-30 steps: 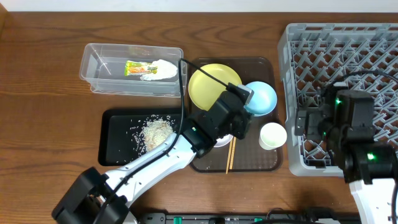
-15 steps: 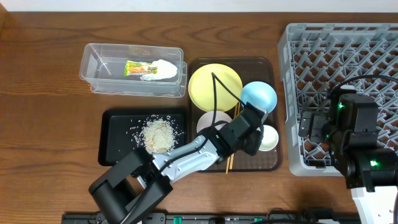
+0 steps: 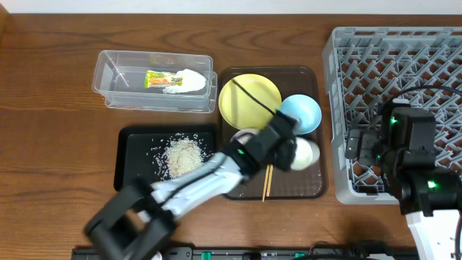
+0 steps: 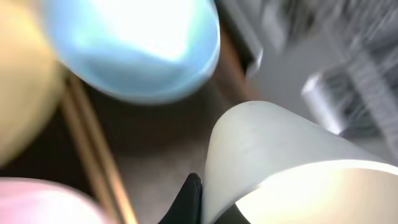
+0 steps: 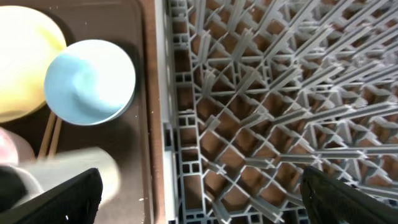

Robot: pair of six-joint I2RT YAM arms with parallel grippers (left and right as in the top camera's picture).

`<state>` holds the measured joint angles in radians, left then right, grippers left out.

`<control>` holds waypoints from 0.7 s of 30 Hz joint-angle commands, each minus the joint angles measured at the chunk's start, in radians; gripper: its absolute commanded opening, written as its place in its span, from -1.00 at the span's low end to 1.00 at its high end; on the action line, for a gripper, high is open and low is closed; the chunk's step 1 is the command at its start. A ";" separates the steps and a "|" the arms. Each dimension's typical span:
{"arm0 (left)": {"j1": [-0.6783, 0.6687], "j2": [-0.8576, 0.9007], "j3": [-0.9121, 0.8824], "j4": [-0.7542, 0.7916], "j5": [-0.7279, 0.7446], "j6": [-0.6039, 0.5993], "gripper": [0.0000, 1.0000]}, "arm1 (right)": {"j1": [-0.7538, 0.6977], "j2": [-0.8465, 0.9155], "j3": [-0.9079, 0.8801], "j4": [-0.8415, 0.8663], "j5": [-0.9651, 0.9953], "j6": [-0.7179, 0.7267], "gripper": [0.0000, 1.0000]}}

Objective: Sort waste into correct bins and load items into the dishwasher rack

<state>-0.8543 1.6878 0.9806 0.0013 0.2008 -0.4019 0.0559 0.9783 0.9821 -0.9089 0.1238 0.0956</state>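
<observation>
- Since the earlier overhead frame, the left gripper point(image 3: 289, 149) has closed on the small white cup point(image 3: 306, 154). The cup now sits tipped and slightly nearer the bowl than where it stood upright.
- Its jaws are pinched on the cup's wall, one dark finger point(image 4: 189, 199) showing against the rim; a thin-wall grip suits lifting a light cup.
- The cup is over the brown tray point(image 3: 312, 184), just beside the light blue bowl point(image 3: 302, 114) and to the right of the chopsticks point(image 3: 266, 184).
- The right gripper point(image 5: 200, 180) hangs spread wide over the dishwasher rack point(image 3: 404, 58), probably waiting to receive the cup.
- The wrapper point(image 3: 162, 79) lies in the clear tub point(image 3: 108, 94) and the rice point(image 3: 182, 155) in the black tray point(image 3: 130, 180), so the sorting looks done.
</observation>
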 commanded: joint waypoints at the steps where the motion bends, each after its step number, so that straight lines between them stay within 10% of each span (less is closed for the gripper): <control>1: 0.121 -0.117 0.012 -0.005 0.128 -0.114 -0.88 | 0.008 0.055 0.020 0.003 -0.127 -0.019 0.98; 12: 0.476 -0.046 0.012 0.205 0.991 -0.439 -0.88 | 0.014 0.297 0.020 0.117 -1.044 -0.386 0.99; 21: 0.465 -0.040 0.012 0.225 1.146 -0.446 -0.88 | 0.043 0.430 0.020 0.389 -1.379 -0.407 0.98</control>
<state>-0.3851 1.6421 0.9829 0.2218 1.2121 -0.8345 0.0856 1.3991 0.9844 -0.5621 -1.0416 -0.2760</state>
